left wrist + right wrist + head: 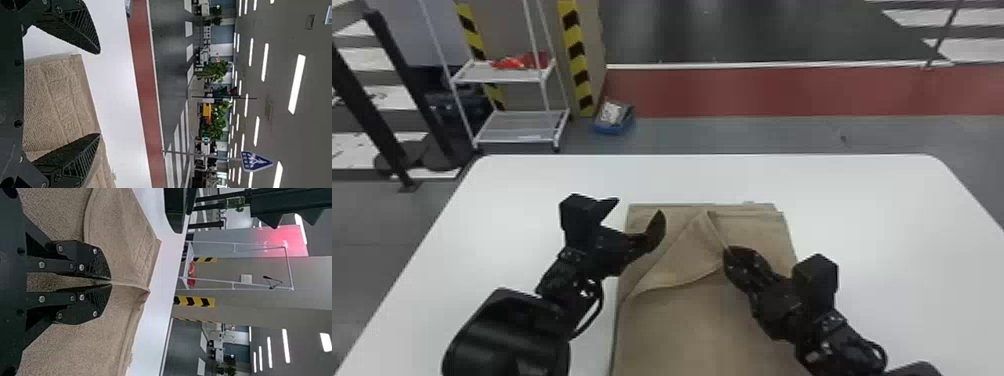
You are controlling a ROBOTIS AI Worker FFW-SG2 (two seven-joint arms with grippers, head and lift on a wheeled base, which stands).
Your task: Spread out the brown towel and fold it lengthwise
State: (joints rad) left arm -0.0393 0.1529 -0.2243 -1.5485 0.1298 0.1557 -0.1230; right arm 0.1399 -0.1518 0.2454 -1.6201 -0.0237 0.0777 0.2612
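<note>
A robot's right gripper (728, 250) pinches a turned-up fold of the brown towel (677, 330) between its fingers as the left gripper (638, 206), fingers wide apart, hovers by the towel's far left corner, left of the middle of the white counter (882, 215).

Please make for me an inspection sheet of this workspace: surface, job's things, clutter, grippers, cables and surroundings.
Surface: white table, rounded far corners.
Job's things: brown towel on the table, a fold lifted toward the right gripper.
Clutter: blue box on the floor beyond the table.
Grippers: right, jaws closed on the towel; left gripper, jaws open near the towel's far left corner.
Cables: black loop at the left arm.
Surroundings: white rack, red floor strip.
</note>
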